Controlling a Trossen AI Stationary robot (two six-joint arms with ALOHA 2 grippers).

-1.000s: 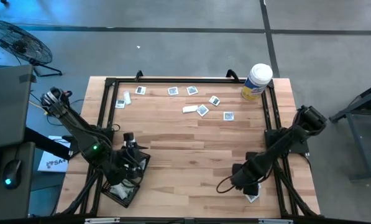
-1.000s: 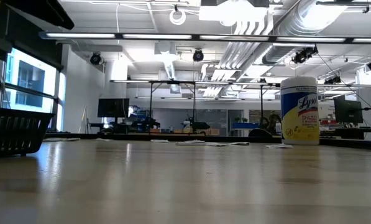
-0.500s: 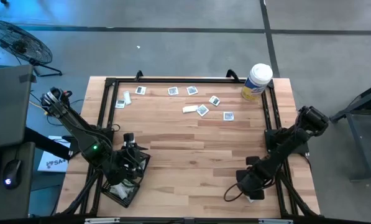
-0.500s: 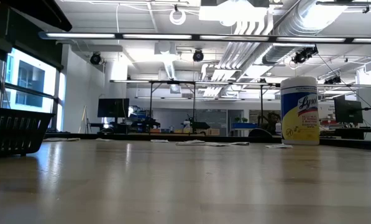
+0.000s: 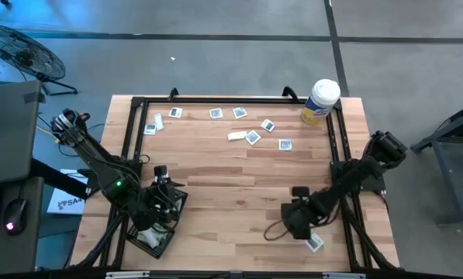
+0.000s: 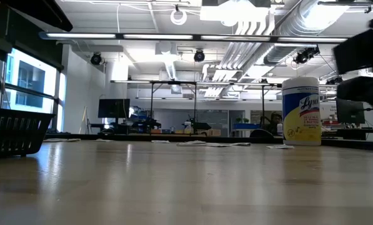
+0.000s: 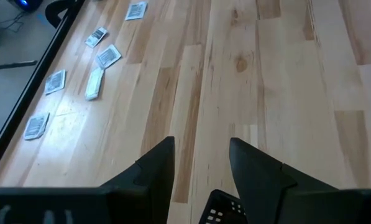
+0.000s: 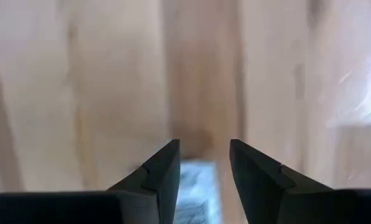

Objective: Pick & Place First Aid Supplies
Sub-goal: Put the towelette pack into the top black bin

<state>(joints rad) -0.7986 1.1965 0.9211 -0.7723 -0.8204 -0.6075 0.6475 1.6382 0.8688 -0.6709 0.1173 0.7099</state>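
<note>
Step in hand: right gripper [image 5: 291, 219] hangs low over the near right part of the table [image 5: 215, 194], fingers parted with a clear gap and nothing between them. I judge it is between a drop and the next pick.
Packet by the tool: one square packet [image 5: 315, 243] lies flat on the wood just beside the right gripper, on its outer side toward the near table edge. In the right wrist view a pale bluish packet [image 8: 196, 186] shows between and just under the fingers [image 8: 163, 174]; it looks to be lying on the wood, not clamped.
Remaining supplies: scattered packets [image 5: 252, 137] lie well ahead of the right gripper, in a loose row along the far edge, some close to the white canister [image 5: 319, 101].
Left gripper [image 5: 163, 194]: waits over the black mesh tray [image 5: 155, 236] at the near left; fingers apart and empty in its own wrist view, with the far packets [image 7: 107, 56] well ahead of it.
Next move: probably a short move down to the packet just beside the right gripper, then a flat, careful pinch, because each packet is thin and lies tight on the wood.
Hard to make out: right wrist view is blurred, so I cannot tell if the bluish packet touches a finger. In the low view only a dark part of an arm shows at the right edge, and the far packets are thin slivers.
</note>
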